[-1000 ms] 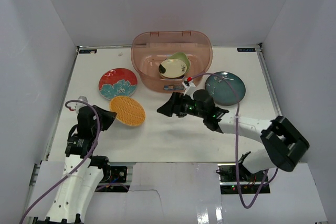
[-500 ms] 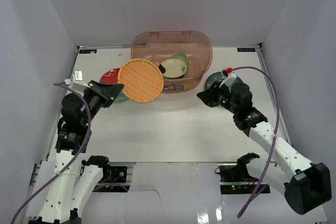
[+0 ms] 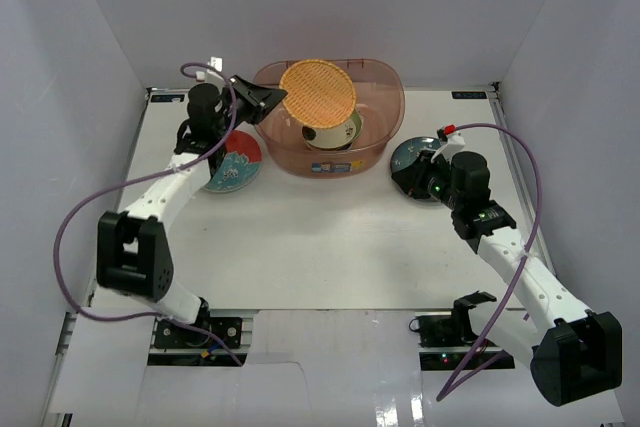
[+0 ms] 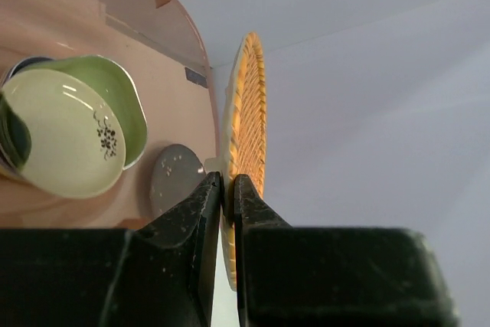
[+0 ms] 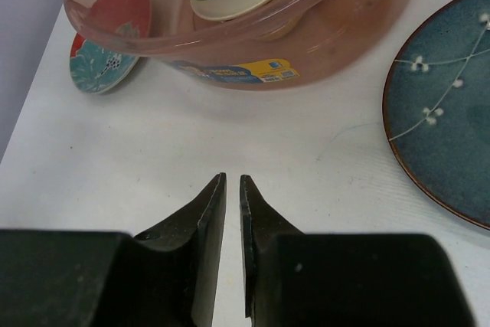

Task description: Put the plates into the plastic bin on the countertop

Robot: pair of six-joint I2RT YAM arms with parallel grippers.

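Observation:
My left gripper (image 3: 268,102) (image 4: 228,178) is shut on the rim of the orange woven-look plate (image 3: 318,93) (image 4: 246,112), holding it roughly flat above the plastic bin (image 3: 392,97) (image 4: 168,36). A green dish and a cream dish (image 3: 335,129) (image 4: 61,143) lie inside the bin. On the countertop (image 3: 330,237), left of the bin, rests the red plate with teal flower (image 3: 238,162) (image 5: 107,36). The dark teal plate (image 3: 408,155) (image 5: 452,128) lies right of the bin. My right gripper (image 3: 412,182) (image 5: 233,178) hovers at that plate's near-left edge, shut, holding nothing.
White walls enclose the countertop on three sides. The bin's label sticker (image 5: 245,73) faces my right wrist camera. Purple cables loop from both arms over the counter's sides.
My left arm lifted the orange plate off the counter and carried it up over the bin. My right arm drew back rightward to the teal plate and its jaws closed.

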